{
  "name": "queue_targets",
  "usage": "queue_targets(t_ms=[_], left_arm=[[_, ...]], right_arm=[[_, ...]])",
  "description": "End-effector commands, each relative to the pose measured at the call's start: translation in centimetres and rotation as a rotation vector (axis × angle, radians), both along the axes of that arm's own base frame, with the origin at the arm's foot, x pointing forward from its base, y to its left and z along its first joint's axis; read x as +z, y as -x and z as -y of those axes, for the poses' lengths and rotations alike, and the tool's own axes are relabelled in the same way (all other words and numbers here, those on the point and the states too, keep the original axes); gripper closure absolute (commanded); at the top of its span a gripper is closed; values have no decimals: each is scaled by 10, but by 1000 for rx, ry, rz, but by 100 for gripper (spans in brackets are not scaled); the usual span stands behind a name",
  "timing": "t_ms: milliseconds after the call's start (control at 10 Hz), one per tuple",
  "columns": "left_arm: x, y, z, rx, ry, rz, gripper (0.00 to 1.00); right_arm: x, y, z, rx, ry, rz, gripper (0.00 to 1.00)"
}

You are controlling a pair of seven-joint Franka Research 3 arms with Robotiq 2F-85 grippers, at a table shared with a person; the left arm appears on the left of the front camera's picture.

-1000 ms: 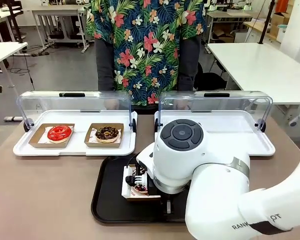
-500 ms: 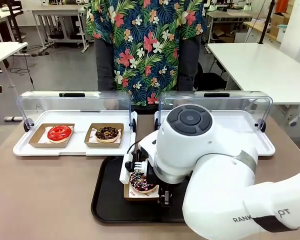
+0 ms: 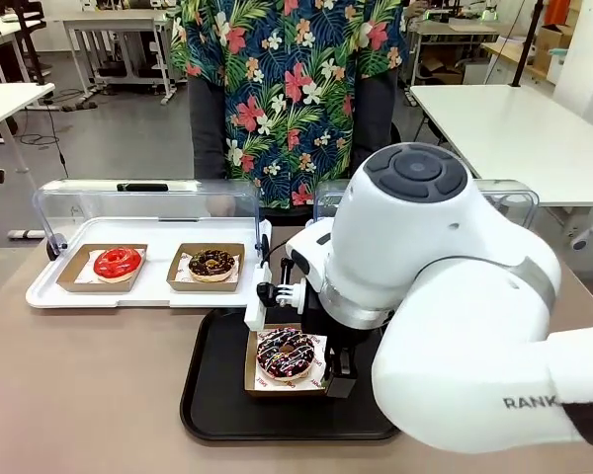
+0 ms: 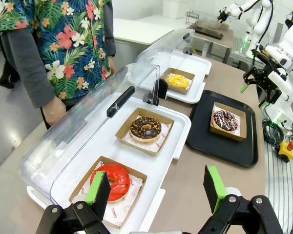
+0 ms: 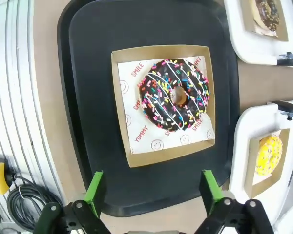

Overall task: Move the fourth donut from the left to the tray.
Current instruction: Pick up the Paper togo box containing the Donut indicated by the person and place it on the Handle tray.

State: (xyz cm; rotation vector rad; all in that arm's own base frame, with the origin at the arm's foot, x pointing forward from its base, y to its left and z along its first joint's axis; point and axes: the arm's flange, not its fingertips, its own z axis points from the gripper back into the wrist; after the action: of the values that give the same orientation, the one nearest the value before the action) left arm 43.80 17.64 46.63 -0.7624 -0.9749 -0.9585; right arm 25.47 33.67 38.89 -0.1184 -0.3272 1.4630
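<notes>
The fourth donut, chocolate-glazed with white drizzle and coloured sprinkles, lies flat in its brown cardboard holder on the black tray. In the right wrist view the donut sits in the middle of the tray, below my right gripper, which hangs open above it with nothing between its green pads. My left gripper is open too, off to the left above the red donut's end of the table. From there the donut shows on the tray.
Two white display trays with raised clear lids stand behind the black tray. The left one holds a red donut and a chocolate crumb donut; the right one holds a yellow donut. A person in a floral shirt stands at the far side.
My right gripper has opened and let go of the donut's holder, which now lies flat on the tray. The right arm has risen.
</notes>
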Motion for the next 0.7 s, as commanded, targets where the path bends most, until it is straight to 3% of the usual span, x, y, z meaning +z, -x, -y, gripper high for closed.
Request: queue_targets(t_ms=[0,600], left_arm=[[0,0,1,-2,-8,-1,0],[0,0,1,-2,-8,-1,0]], right_arm=[[-5,0,-4,-15,3,18,0],[-5,0,-4,-15,3,18,0]])
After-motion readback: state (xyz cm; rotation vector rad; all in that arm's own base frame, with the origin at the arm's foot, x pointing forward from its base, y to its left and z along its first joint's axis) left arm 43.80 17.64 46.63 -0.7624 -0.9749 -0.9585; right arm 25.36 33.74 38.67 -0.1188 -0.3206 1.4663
